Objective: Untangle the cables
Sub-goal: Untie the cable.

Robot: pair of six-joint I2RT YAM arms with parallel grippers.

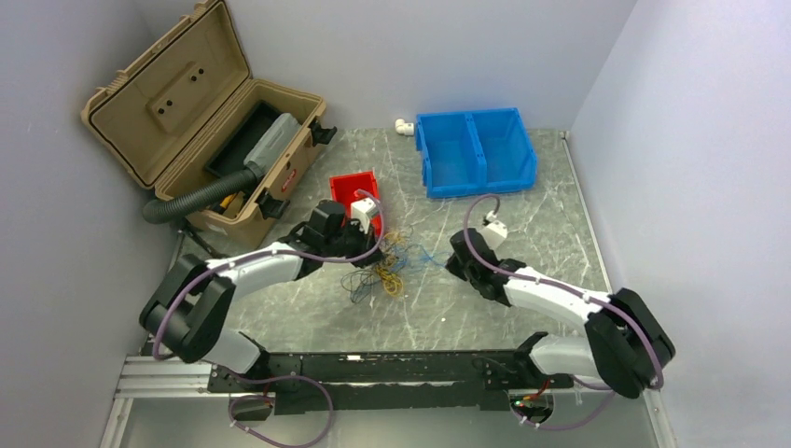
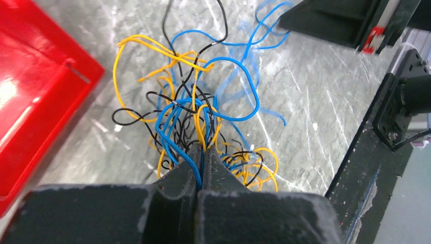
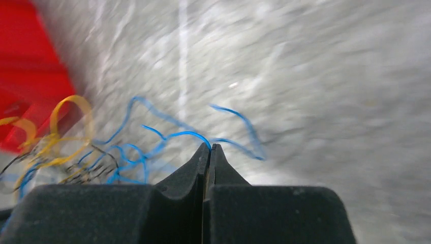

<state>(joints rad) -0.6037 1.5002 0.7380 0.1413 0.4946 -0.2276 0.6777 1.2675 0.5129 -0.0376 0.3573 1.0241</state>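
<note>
We see the thin, flexible cables in blue, yellow-orange and black as one loose tangle. Its loops cross over each other, and single blue strands stray out to the side. The tangle lies on the grey marbled tabletop between the two arms, near the small red plastic bin.

The left gripper is closed on the tangle, with blue strands running in between its black fingers. The right gripper is also closed. A blue strand arcs up to its tips, but that view is smeared, so we cannot tell whether the strand is pinched.

The left fingers hide the near part of the tangle. From above, the wires are too fine to follow one by one, and the left wrist covers their far edge.
</note>
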